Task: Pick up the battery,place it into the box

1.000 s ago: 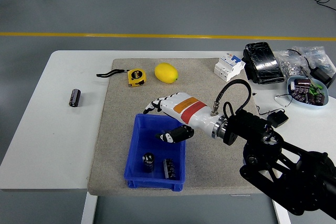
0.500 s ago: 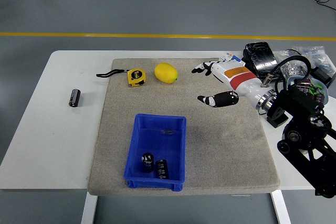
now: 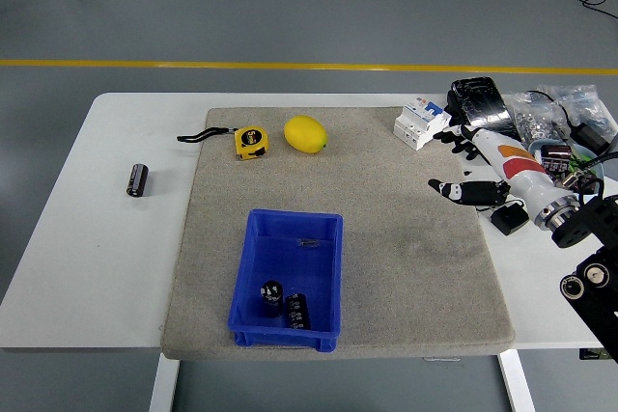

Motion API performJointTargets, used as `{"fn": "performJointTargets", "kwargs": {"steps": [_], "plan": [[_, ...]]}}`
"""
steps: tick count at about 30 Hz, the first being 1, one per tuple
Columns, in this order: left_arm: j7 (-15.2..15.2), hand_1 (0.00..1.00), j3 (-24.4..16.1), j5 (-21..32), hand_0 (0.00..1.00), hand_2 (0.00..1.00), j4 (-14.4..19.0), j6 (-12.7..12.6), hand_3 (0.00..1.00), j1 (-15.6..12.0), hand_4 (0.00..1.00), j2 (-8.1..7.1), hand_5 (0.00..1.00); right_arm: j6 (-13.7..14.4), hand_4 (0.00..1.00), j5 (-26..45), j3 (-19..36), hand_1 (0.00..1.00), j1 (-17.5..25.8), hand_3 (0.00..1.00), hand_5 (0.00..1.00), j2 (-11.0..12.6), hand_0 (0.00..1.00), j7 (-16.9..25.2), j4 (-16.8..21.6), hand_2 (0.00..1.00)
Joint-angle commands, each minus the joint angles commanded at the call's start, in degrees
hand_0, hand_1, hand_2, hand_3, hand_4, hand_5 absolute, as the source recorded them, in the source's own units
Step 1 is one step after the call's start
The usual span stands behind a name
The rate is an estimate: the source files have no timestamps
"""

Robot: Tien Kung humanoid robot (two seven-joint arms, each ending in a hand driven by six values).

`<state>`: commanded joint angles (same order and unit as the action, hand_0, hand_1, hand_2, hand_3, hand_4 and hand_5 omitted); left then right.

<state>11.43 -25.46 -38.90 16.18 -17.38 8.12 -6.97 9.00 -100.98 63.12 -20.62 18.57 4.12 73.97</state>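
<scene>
The right hand (image 3: 475,167), white-backed with black fingers spread and empty, hovers over the beige mat's (image 3: 386,238) right edge. Two black cylindrical batteries (image 3: 287,303) lie in the blue plastic box (image 3: 253,267); a third battery (image 3: 138,179) rests far left on the white worktop (image 3: 87,238).

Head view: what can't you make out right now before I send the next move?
- Left arm: outside the head view entirely.
- Right hand: open and empty; its arm is cut off by the right edge.
- Blue box: two batteries inside; too small to tell whether they touch.
- Battery on the table: markings too small to read.
- Clutter at far right: items overlap and are cut off by the edge.
</scene>
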Motion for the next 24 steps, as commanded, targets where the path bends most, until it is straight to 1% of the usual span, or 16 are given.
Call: {"fn": "performJointTargets", "kwargs": {"steps": [1, 4, 6, 7, 9, 12, 13, 16, 18, 19, 24], "plan": [[0.04, 0.645, 0.00, -0.04, 0.694, 0.689, 0.01, 0.03, 0.664, -0.08, 0.687, 0.03, 0.688, 1.12, 0.989, 2.61, 0.30, 0.730, 1.22, 0.857, 0.423, -0.32, 0.692, 1.21, -0.16, 0.836], [0.08, 0.645, -0.06, -0.07, 0.694, 0.689, 0.01, 0.03, 0.664, -0.25, 0.687, 0.12, 0.688, 2.61, 0.989, 9.30, 1.07, 0.730, 3.86, 0.857, 0.423, -1.11, 0.692, 3.78, -0.33, 0.836], [0.10, 0.645, -0.08, -0.18, 0.694, 0.689, 0.04, 0.05, 0.664, -0.35, 0.687, 0.18, 0.688, 2.23, 0.989, 14.02, 1.83, 0.730, 5.19, 0.857, 0.423, -1.52, 0.692, 4.34, -0.55, 0.836], [0.09, 0.648, -0.05, -0.22, 0.694, 0.692, 0.06, 0.08, 0.663, -0.39, 0.685, 0.19, 0.689, 1.88, 0.998, 15.92, 2.21, 0.742, 5.66, 0.860, 0.522, -1.65, 0.711, 4.28, -0.72, 0.841], [0.10, 0.648, -0.05, -0.45, 0.694, 0.692, 0.10, 0.17, 0.663, -0.43, 0.685, 0.19, 0.689, 1.17, 0.998, 16.72, 3.16, 0.742, 6.73, 0.860, 0.522, -2.03, 0.711, 4.15, -1.16, 0.841], [0.10, 0.648, -0.13, -0.49, 0.694, 0.692, 0.09, 0.12, 0.663, -0.49, 0.685, 0.22, 0.689, 0.95, 0.998, 17.58, 4.54, 0.742, 7.99, 0.860, 0.522, -3.10, 0.711, 4.46, -1.58, 0.841], [0.07, 0.648, -0.11, -0.38, 0.694, 0.693, 0.08, 0.07, 0.662, -0.53, 0.683, 0.24, 0.688, 0.97, 0.998, 17.75, 5.04, 0.748, 8.33, 0.861, 0.578, -3.56, 0.718, 4.58, -1.72, 0.841], [0.03, 0.648, -0.06, -0.27, 0.694, 0.693, 0.08, 0.03, 0.662, -0.56, 0.683, 0.27, 0.688, 0.94, 0.998, 18.40, 6.12, 0.748, 8.97, 0.861, 0.578, -4.75, 0.718, 4.89, -2.11, 0.841], [0.04, 0.648, -0.08, -0.35, 0.694, 0.693, 0.08, 0.05, 0.662, -0.54, 0.683, 0.26, 0.688, 0.92, 0.998, 18.62, 6.29, 0.748, 9.03, 0.861, 0.578, -5.02, 0.718, 4.98, -2.19, 0.841], [0.03, 0.649, -0.06, -0.32, 0.694, 0.694, 0.07, 0.02, 0.662, -0.54, 0.683, 0.27, 0.691, 0.92, 0.998, 18.64, 6.32, 0.750, 9.01, 0.862, 0.611, -5.10, 0.721, 4.98, -2.21, 0.841], [-0.07, 0.649, 0.00, -0.11, 0.694, 0.694, 0.04, -0.09, 0.662, -0.48, 0.683, 0.30, 0.691, 0.85, 0.998, 18.42, 6.73, 0.750, 8.87, 0.862, 0.611, -5.19, 0.721, 4.79, -2.31, 0.841]]}}
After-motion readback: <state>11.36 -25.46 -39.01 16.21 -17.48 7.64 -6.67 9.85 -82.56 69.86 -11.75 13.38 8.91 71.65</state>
